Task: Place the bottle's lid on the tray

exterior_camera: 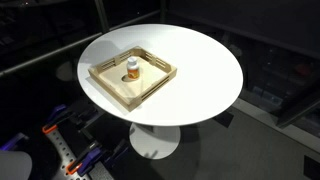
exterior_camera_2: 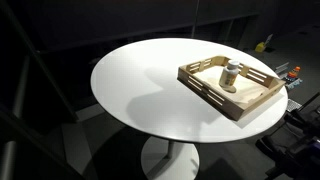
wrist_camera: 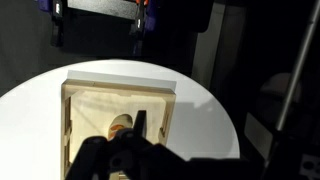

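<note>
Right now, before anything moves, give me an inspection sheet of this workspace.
Surface: round white table, carrying only the tray.
Job's things: wooden tray near the table's edge; amber bottle upright inside it; white lid apparently on the bottle.
Clutter: nothing seen.
Grippers: end effector above the tray in the wrist view, partly hiding the bottle; open or shut unclear.
Cables: nothing seen.
Surroundings: dark room; orange-and-blue clamps low beside the table.
</note>
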{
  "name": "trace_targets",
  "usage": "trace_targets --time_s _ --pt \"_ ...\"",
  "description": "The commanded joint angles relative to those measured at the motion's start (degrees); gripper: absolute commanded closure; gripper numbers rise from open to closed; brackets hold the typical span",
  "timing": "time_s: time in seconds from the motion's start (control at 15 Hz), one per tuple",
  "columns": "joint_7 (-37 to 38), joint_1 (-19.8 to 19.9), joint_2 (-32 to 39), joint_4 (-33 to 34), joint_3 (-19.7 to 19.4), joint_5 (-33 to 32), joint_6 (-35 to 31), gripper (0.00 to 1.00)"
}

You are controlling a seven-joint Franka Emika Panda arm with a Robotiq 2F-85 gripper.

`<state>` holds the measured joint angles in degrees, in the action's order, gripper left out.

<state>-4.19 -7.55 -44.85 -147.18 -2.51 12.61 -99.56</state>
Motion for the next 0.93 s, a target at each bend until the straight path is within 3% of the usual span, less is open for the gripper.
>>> trace_targets --time_s 0.0,0.47,0.87 --pt "-0.67 1.23 0.08 0.15 0.92 0.61 0.3 0.0" --pt "-0.67 1.23 0.08 0.15 0.92 0.61 0.29 0.0" --pt "0.77 1.5 7.36 4.58 3.41 -0.22 -5.01 0.0"
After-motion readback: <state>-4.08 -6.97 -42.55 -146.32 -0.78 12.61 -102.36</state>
